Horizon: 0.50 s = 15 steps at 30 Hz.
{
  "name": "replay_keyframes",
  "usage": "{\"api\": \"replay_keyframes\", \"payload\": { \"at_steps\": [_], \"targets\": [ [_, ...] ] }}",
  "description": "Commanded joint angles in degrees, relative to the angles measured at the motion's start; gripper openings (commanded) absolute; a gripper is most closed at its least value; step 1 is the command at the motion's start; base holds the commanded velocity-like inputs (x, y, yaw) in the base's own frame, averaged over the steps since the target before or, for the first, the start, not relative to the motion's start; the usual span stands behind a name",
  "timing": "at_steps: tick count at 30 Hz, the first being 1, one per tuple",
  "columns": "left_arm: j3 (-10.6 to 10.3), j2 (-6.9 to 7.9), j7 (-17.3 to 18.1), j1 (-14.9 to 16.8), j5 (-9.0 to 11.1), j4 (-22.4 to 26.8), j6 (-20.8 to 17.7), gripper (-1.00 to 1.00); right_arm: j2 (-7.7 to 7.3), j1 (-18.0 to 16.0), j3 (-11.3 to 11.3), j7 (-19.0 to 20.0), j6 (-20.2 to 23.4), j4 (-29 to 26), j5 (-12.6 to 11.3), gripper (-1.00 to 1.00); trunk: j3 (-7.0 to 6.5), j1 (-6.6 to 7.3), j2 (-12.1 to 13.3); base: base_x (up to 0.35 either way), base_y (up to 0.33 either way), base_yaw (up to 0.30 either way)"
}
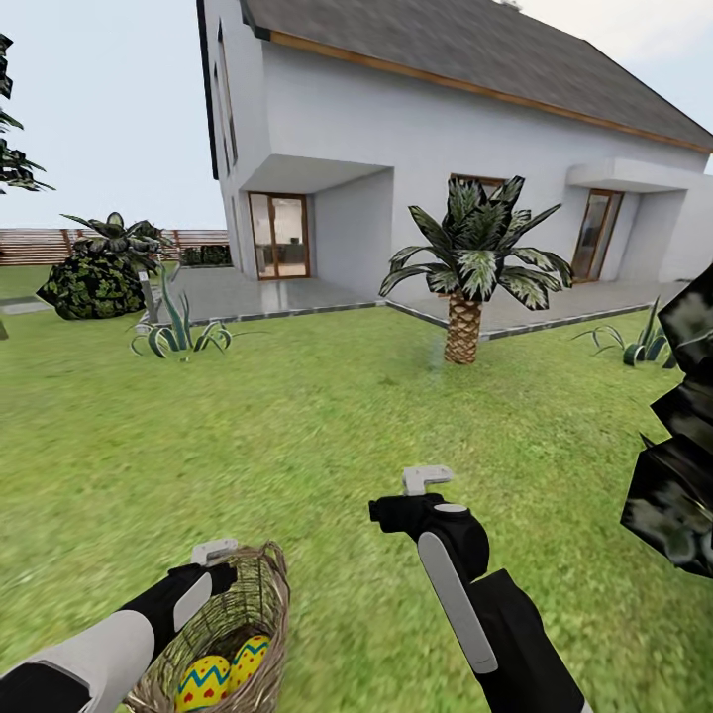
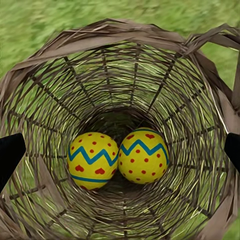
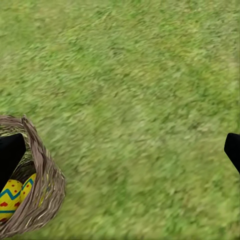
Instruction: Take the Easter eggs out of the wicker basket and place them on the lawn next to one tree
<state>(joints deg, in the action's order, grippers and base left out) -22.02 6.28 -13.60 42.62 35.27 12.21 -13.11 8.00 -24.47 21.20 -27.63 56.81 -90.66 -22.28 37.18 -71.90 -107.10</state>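
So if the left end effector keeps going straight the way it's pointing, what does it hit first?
Probably the Easter eggs at the bottom of the wicker basket: the left end effector points down its mouth, fingers spread wide; depth is unclear.

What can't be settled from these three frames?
- Third egg: two Easter eggs show in the wicker basket; its weave may hide another.
- Basket base: cut by the head view's lower edge.
- Dark foliage: its trunk lies past the head view's right edge.

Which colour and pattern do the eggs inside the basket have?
Yellow Easter eggs with red dots and hearts and a blue zigzag band; the left wrist view shows them best.
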Motion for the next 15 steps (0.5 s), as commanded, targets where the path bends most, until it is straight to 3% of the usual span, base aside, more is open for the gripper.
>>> {"api": "replay_keyframes", "payload": {
  "at_steps": [1,7,15],
  "targets": [
    [-0.5,0.05,-0.4,0.0,0.5,0.2,-0.3,1.0,0.0,-0.1,0.1,-0.6,0.1,0.0,-0.6,1.0,0.06,0.01,0.0,0.004,-0.073,0.081],
    [-0.5,0.05,-0.4,0.0,0.5,0.2,-0.3,1.0,0.0,-0.1,0.1,-0.6,0.1,0.0,-0.6,1.0,-0.01,0.01,0.0,0.001,-0.137,0.152],
    [-0.5,0.05,-0.4,0.0,0.5,0.2,-0.3,1.0,0.01,-0.1,0.1,-0.6,0.1,0.0,-0.6,1.0,-0.03,0.01,0.0,0.0,-0.03,0.067]
  ]
}}
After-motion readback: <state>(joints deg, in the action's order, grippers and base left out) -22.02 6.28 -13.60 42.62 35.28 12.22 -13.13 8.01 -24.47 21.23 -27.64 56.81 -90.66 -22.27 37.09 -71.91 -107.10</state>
